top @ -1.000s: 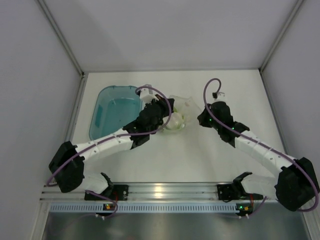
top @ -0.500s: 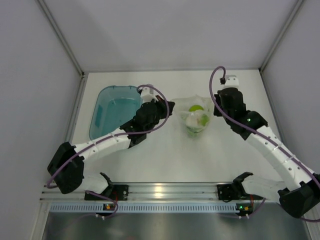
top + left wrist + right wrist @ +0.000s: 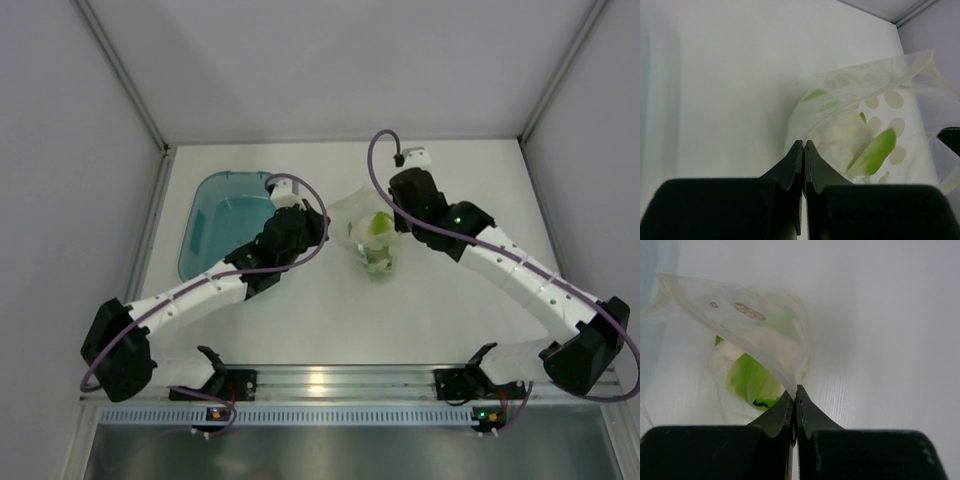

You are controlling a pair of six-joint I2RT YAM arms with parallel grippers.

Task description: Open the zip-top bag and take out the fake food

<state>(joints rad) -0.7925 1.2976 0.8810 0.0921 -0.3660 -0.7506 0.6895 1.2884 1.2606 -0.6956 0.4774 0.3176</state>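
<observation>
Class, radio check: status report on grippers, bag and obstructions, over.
Left gripper, right gripper shut on zip-top bag edges. Fake food inside. Teal tub aside, not obstructing.

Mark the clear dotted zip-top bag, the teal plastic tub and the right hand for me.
clear dotted zip-top bag [image 3: 358,215]: top external view, on the clear film at its upper left.
teal plastic tub [image 3: 215,215]: top external view, on its bare floor.
right hand [image 3: 795,391]: right wrist view, between its closed fingertips at the bag's edge.
</observation>
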